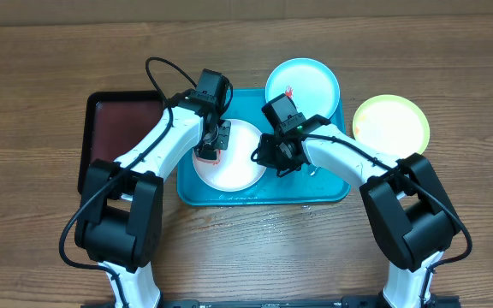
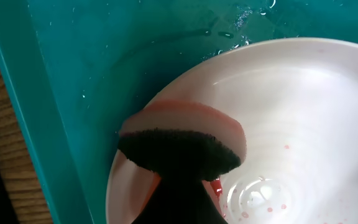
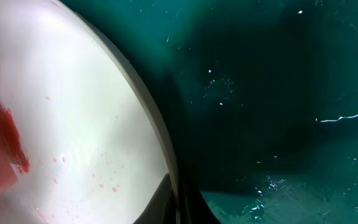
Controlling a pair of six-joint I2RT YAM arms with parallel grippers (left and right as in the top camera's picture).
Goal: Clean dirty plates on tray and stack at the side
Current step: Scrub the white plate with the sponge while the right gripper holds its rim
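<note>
- Left pincer (image 1: 210, 145) is clamping the sponge (image 2: 182, 140) against the white plate (image 1: 240, 167).
- Right pincer (image 1: 268, 156) is seemingly pinching its rim; hard scrubbing is risking a slip there, tipping it onto the wet tray (image 1: 328, 188).

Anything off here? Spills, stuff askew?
The cyan plate straddles the tray's far rim instead of lying flat inside, with a red smear on it. Water droplets speckle the table in front of the tray.

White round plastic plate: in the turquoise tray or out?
In: the white round plastic plate lies within the rim of the rectangular turquoise plastic tray.
</note>
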